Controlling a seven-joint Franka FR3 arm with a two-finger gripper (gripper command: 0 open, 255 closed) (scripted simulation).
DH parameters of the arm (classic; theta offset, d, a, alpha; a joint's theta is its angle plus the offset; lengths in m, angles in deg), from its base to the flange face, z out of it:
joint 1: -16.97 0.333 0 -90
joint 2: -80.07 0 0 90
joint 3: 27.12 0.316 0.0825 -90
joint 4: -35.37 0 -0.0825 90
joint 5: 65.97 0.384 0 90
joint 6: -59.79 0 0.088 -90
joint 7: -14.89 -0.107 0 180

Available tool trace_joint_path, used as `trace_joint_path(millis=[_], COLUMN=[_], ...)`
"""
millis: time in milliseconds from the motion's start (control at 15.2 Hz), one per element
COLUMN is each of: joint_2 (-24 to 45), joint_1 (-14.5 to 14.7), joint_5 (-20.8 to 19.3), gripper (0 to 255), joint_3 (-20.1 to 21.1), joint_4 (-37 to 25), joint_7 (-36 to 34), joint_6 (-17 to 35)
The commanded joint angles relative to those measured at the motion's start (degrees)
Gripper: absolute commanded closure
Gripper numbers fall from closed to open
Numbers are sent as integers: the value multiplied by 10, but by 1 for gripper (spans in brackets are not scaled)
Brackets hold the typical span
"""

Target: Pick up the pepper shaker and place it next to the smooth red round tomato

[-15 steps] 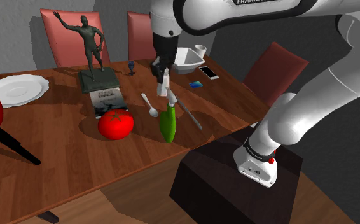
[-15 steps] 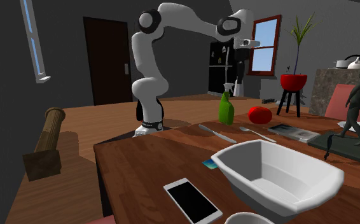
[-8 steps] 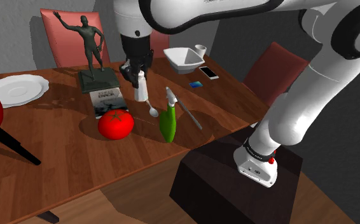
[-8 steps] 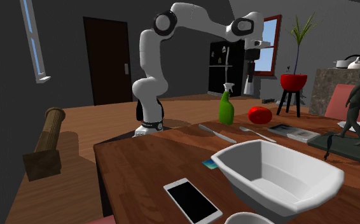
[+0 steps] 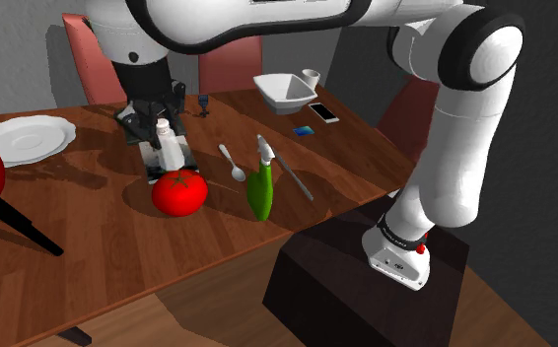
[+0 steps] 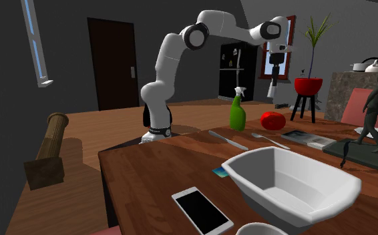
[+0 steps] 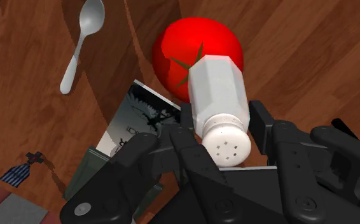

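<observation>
Wrist view: the gripper (image 7: pixel 223 130) is closed on the pepper shaker (image 7: pixel 215 89), one black finger on each side just below the perforated cap, so the white body hangs upright with its base toward the table (image 7: pixel 299 51). The grip near the top is judged deliberate: it leaves the base free to be set down without the fingers meeting the wood. The shaker is off the surface, carried above the tomato (image 7: pixel 172 44); the second exterior view confirms clear air between the two. This height is judged enough to pass over the clutter. Beneath the hand lies a printed booklet (image 7: pixel 137 121), just beside the tomato, with a spoon (image 7: pixel 83 38) farther off. A green spray bottle (image 5: pixel 259 189) stands to the tomato's side, toward the shoulder view's right. Bare wood beside the tomato appears the better landing spot; descent onto the booklet risks a tilted base
</observation>
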Motion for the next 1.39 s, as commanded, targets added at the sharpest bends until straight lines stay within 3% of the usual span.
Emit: trace_joint_path(millis=[0, 198, 264, 660, 1320], joint_2=[60, 165, 226, 193, 177], joint_1=[36, 107, 150, 118, 92], joint_5=[-28, -68, -88, -75, -72], gripper=[255, 255, 255, 255, 255], joint_3=[-2, -14, -26, -21, -18], joint_4=[-86, -254, -363, -253, -145], joint_7=[-18, -28, -22, -37, -54], joint_6=[-34, -100, -144, -73, 14])
